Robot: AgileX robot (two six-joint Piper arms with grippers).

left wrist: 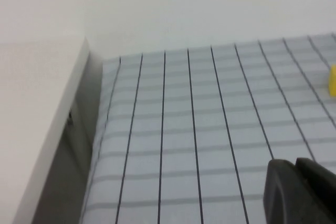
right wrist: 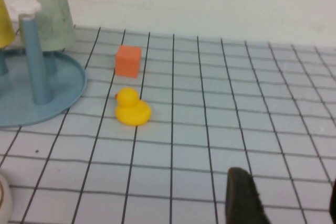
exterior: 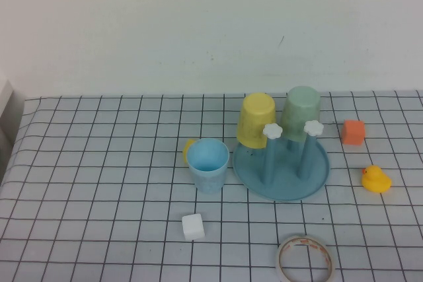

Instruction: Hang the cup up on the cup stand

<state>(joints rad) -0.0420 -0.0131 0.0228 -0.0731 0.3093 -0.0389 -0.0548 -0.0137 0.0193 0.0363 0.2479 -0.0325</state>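
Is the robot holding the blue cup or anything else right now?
No, nothing is held. The left gripper is shut on nothing over bare table, the right gripper hangs open near the duck, and the cup stands alone beside the cup stand.

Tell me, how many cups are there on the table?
3. The light blue cup stands open side up on the table, left of the cup stand. The yellow cup and the pale green cup sit upside down on the stand's back pegs. None seem hidden.
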